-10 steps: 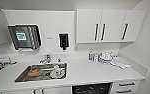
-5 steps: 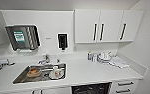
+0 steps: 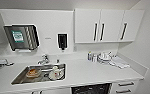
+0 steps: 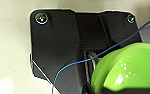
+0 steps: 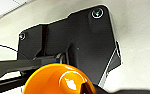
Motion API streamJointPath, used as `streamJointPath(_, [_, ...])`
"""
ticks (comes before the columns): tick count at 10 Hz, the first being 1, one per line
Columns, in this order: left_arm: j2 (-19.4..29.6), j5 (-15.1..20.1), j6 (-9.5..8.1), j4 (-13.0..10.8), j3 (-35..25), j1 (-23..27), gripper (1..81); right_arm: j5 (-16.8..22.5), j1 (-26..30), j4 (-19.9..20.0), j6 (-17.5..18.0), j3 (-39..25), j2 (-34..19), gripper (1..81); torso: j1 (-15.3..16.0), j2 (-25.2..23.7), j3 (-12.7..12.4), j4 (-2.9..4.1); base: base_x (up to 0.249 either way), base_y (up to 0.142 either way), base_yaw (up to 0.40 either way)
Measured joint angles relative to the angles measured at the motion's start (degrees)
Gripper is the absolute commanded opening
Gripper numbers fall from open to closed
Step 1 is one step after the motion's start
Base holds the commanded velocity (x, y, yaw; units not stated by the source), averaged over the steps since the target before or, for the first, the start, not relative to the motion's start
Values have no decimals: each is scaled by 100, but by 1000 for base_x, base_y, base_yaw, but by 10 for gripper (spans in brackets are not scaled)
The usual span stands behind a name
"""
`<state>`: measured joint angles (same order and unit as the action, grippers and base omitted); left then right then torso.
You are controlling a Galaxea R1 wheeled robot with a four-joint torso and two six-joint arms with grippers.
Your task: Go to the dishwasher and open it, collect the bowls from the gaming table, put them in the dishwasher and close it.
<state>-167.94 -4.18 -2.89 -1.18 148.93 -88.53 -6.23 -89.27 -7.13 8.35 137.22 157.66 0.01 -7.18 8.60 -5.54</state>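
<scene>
Head view shows a white kitchen table (image 3: 91, 75) with a steel sink (image 3: 21, 78) set into it, and some dishes lie in the sink, among them something orange and a pale cup. Under the table's front edge, a little to the right of the sink, there is a dark opening with what looks like a rack inside; I judge this is the dishwasher (image 3: 91, 89), already open, though its door cannot be seen from here. White wall cabinets (image 3: 101, 25) hang above, and a black dispenser (image 3: 62, 41) is on the wall. In the left wrist view a green bowl (image 4: 131, 70) sits very close to the camera, and in the right wrist view an orange bowl (image 5: 58, 80) sits just as close. It seems that each end effector carries one bowl, but the fingers are hidden and I cannot tell whether they are closed on the rims. The dishwasher lies ahead and below the robot, slightly to its right side, so the right arm is probably the nearer one. The opening's long axis runs along the table edge, so the bowls must go down and forward into it.
</scene>
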Motion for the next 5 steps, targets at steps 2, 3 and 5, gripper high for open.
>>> streamJointPath(2, [32, 20, -2, 0, -4, -26, 10, 9, -26, 0, 7, -48, -7, 10, -1, -2, 41, 0, 0, 0, 0])
streamJointPath(3, [49, -45, -2, 0, -20, 20, 10, -13, 0, 0, 7, -127, -39, 10, -6, -2, 146, 0, 0, 0, 0])
streamJointPath(5, [154, -124, 0, 0, -224, 83, 10, -21, 61, 0, 11, -452, -239, 10, -6, -2, 507, 0, 0, 0, 0])
